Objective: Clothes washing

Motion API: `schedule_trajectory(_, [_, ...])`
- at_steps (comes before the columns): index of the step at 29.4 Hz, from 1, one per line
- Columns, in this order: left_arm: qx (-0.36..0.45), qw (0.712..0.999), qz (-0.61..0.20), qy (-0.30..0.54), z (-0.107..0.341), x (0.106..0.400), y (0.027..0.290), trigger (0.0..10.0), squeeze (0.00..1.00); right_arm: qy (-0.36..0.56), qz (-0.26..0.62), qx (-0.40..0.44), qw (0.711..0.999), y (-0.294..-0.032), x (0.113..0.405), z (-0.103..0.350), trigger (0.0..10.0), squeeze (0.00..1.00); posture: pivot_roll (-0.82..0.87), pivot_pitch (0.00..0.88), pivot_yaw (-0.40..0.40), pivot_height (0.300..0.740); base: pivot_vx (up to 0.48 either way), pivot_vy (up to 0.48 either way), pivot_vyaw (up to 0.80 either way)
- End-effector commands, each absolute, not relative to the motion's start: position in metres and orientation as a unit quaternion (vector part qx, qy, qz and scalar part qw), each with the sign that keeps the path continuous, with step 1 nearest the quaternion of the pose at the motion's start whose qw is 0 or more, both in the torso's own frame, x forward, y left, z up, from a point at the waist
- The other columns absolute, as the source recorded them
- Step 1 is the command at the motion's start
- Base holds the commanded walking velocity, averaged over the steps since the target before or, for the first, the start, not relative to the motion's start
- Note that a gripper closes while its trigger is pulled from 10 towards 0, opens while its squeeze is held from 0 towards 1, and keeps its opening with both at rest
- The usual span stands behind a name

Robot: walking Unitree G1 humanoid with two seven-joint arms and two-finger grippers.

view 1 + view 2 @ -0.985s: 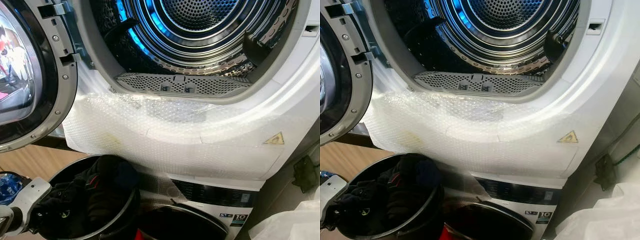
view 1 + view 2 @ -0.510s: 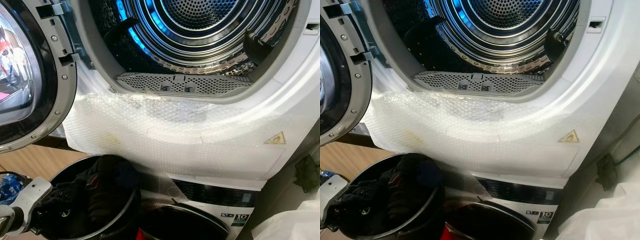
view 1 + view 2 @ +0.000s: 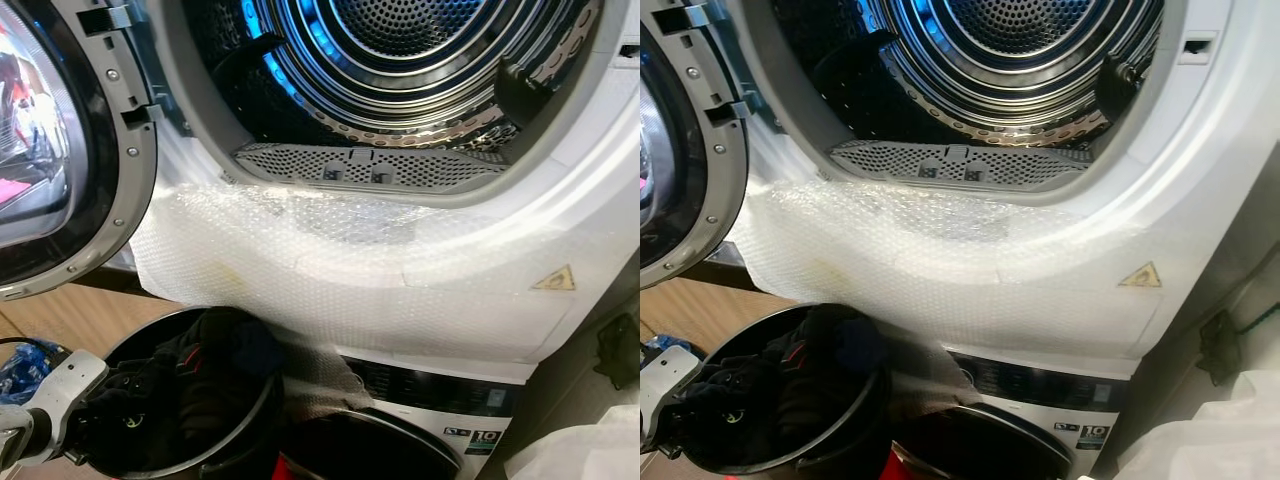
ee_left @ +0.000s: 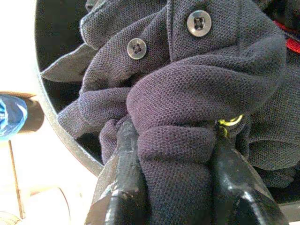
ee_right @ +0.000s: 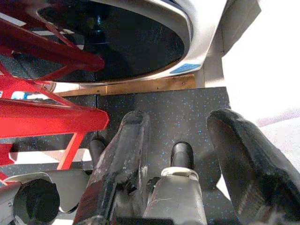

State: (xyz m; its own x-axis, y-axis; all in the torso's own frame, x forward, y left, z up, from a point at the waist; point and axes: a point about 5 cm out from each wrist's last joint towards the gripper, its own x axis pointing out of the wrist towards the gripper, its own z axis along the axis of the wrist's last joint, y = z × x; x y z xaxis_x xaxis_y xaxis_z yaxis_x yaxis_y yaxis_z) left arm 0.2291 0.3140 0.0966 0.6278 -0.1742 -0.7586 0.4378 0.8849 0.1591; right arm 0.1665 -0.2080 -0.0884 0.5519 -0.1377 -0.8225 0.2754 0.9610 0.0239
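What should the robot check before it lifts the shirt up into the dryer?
1. Left gripper has the shirt pinched: ok.
2. Dryer door open: ok.
3. Drum has room: ok, no clothes seen inside.
4. Shirt free of other clothes in the bucket: cannot tell.
5. Bubble wrap lying flat below the opening: ok.
6. Right gripper out of the way: ok, open, pointing at the floor.

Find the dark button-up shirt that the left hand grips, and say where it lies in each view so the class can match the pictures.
Left eye view: dark shirt in the black bucket, low on the left.
Right eye view: same bucket, lower left.
Left wrist view: bunched between the left hand fingers.
Right wrist view: not in it.
Shared landmark: the bucket's rim.
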Motion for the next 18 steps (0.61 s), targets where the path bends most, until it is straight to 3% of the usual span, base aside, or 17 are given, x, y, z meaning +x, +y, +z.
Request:
schedule_trajectory(1, [0.163,0.888,-0.165,0.396,0.098,0.228,0.316,0.0,0.00,0.461,-0.114,0.078,0.876,-0.204,0.165,-0.090,10.0,0.00,0.17,0.000,0.108,0.740,0.000,0.000,0.00])
schedule_trajectory(13, [0.221,0.912,-0.145,0.314,0.173,0.233,0.322,0.0,0.00,0.463,-0.109,0.092,0.875,-0.198,0.165,-0.091,10.0,0.00,0.18,0.000,0.111,0.740,0.000,0.000,0.00])
schedule_trajectory(16, [0.225,0.914,-0.151,0.303,0.185,0.230,0.323,0.0,0.00,0.464,-0.106,0.093,0.874,-0.197,0.164,-0.091,10.0,0.00,0.18,0.000,0.111,0.740,0.000,0.000,0.00])
schedule_trajectory(18, [0.225,0.916,-0.196,0.270,0.207,0.225,0.316,0.0,0.00,0.466,-0.102,0.092,0.874,-0.195,0.164,-0.092,10.0,0.00,0.20,0.000,0.111,0.740,0.000,0.000,0.00])
